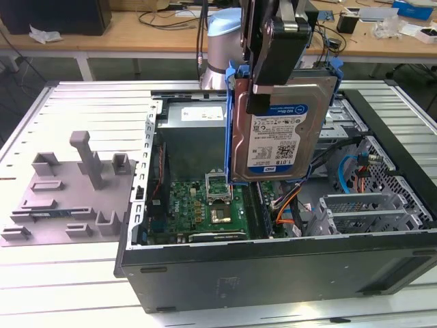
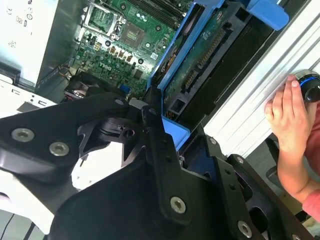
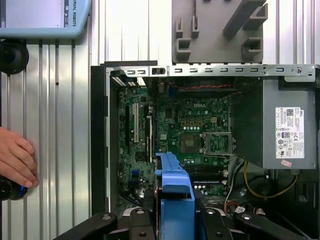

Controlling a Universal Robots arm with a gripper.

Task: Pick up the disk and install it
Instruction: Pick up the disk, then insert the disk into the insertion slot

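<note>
- Nearest the lens in the second wrist view you have the gripper (image 2: 165, 122). Its black fingers (image 2: 159, 150) are clamped on the blue-framed edge of the disk (image 2: 200, 65), whose green circuit side faces this camera.
- At the exterior view's left, the grey plastic fixture (image 1: 68, 198) with its upright posts lies on the ribbed metal table (image 1: 82, 102), just beside the computer case (image 1: 273, 266).
- The case lies on its side with the top open. You look down on the green motherboard (image 1: 205, 212), with the grey power supply (image 1: 191, 133) behind it.
- Over the middle of the case, in the exterior view, the disk (image 1: 280, 137) hangs upright in the air. Its white-and-blue label faces the camera and the blue frame runs along its edges. The gripper (image 1: 270, 85) grips it from above at the upper edge. It is held above the motherboard and is not seated in any bay.
- At the exterior view's right, inside the case, you see the grey metal drive cage (image 1: 362, 212), with orange and blue cables (image 1: 290, 205) between it and the motherboard.
- In both wrist views a person's hand (image 2: 285, 115) rests on the table outside the case, on a dark knob with a blue ring (image 2: 312, 87).
</note>
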